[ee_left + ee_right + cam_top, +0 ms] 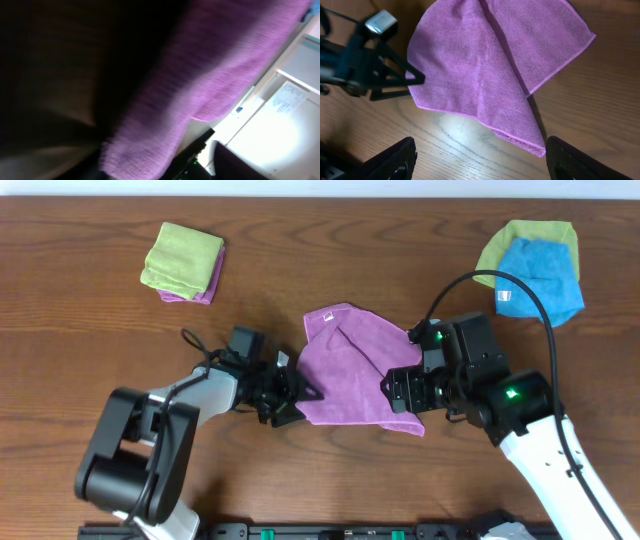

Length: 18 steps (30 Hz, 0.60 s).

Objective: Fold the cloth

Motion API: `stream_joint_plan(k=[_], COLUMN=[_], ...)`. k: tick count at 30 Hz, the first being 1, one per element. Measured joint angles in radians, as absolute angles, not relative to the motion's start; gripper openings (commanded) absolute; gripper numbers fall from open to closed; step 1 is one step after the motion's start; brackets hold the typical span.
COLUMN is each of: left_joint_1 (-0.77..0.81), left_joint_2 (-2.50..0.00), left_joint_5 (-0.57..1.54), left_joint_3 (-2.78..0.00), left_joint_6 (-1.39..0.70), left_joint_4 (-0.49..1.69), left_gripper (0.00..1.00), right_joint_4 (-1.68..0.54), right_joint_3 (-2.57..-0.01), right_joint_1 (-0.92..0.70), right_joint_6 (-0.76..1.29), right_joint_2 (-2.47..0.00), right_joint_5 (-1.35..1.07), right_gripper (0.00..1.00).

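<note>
The lilac cloth (350, 370) lies loosely folded in the middle of the table, with its small white tag (326, 318) at the far edge. My left gripper (290, 388) is at its left edge, with its fingers half open and closing on the hem; the right wrist view shows this (417, 79). The left wrist view is crossed by blurred cloth (210, 75). My right gripper (408, 392) hovers over the cloth's near right corner. Its fingers (479, 162) are wide open and empty, and the cloth (485, 60) has its corner just inside the right finger.
A lime-green cloth (183, 258) lies on a small folded purple square (205, 290) at the back left. A blue cloth (540, 278) lies over another lime-green cloth (520, 240) at the back right. A black cable (530, 305) arcs above the right arm.
</note>
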<state>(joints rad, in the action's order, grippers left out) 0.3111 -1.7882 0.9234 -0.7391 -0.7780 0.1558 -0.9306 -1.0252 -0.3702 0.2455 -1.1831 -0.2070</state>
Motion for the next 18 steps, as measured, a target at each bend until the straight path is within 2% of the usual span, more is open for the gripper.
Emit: stream_joint_plan(k=[3, 7, 13, 18], left_joint_1=[0.311, 0.312, 0.295, 0.218], left_joint_2=[-1.806, -1.819, -1.798, -1.621], left_joint_5=[0.914, 0.891, 0.89, 0.883], left_joint_3=[-0.737, -0.732, -0.731, -0.73], left_joint_6=[-0.774, -0.744, -0.684, -0.642], left_joint_4=[0.149, 0.145, 0.155, 0.203], left_gripper=[0.06, 0.06, 0.06, 0.06], right_joint_4=[-0.931, -0.932, -0.935, -0.938], right_joint_3=[-1.025, -1.025, -1.025, -1.025], right_joint_1=[-0.37, -0.37, -0.37, -0.37], right_joint_6=[0.25, 0.254, 0.257, 0.257], right_joint_2=[-1.183, -1.183, -1.182, -1.182], right_joint_5=[-0.21, -0.21, -0.21, -0.209], right_gripper=[0.83, 0.87, 0.86, 0.86])
